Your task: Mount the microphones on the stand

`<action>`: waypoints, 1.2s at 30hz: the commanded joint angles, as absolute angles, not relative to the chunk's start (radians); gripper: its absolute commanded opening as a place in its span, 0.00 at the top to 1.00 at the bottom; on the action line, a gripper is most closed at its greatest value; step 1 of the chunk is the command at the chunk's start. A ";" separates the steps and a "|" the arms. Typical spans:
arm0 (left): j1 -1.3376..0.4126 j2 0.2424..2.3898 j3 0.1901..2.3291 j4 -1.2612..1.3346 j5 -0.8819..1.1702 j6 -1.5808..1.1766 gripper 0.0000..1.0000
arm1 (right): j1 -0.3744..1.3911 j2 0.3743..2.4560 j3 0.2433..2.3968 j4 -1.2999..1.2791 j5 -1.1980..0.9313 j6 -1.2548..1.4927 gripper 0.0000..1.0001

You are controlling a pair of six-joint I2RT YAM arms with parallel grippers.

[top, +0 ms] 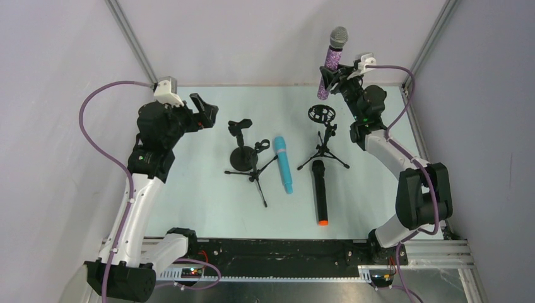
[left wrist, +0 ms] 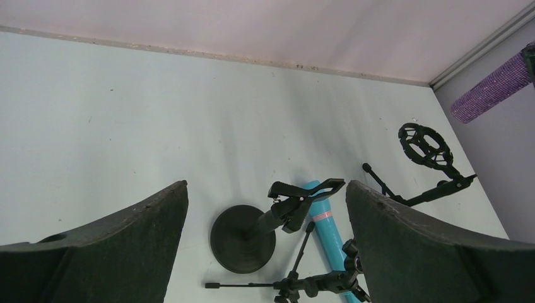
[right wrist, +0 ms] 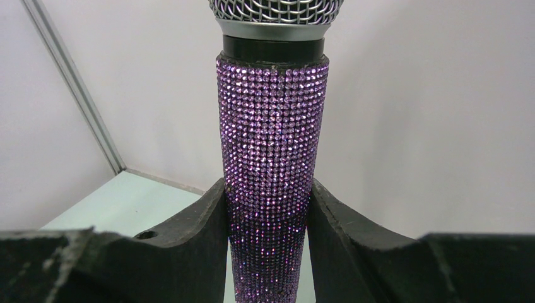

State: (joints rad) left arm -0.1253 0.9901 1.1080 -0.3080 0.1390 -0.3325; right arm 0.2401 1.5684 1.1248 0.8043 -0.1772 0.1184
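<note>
The right gripper is clamping the purple mic by its glittery body, holding it upright, silver head up, well above the far right corner of the pale table. White walls are closing the space in, with metal posts running up the far corners. Just below this gripper the ring stand is standing on tripod legs. Nearer the bases the black mic is lying flat, orange end nearest, with the blue mic lying to its left. The left gripper is hanging wide open, gripping nothing. To its right the round-base stand and a small tripod are sitting close together.
</note>
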 commanded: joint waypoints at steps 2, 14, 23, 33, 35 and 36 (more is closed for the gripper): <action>-0.131 0.985 1.125 -0.276 0.160 -0.337 0.02 | 0.228 1.581 1.163 0.852 -0.200 0.113 1.00; -0.131 0.991 1.124 -0.276 0.160 -0.339 0.02 | 0.228 1.590 1.121 0.843 -0.229 0.129 1.00; -0.131 0.996 1.127 -0.278 0.170 -0.341 0.02 | 0.227 1.598 1.069 0.875 -0.217 0.148 1.00; -0.131 0.994 1.124 -0.278 0.165 -0.340 0.02 | 0.229 1.587 1.026 0.871 -0.195 0.129 1.00; -0.131 0.994 1.125 -0.277 0.166 -0.340 0.02 | 0.230 1.580 1.013 0.872 -0.188 0.128 1.00; -0.131 0.995 1.126 -0.276 0.169 -0.341 0.02 | 0.230 1.579 1.007 0.875 -0.188 0.128 1.00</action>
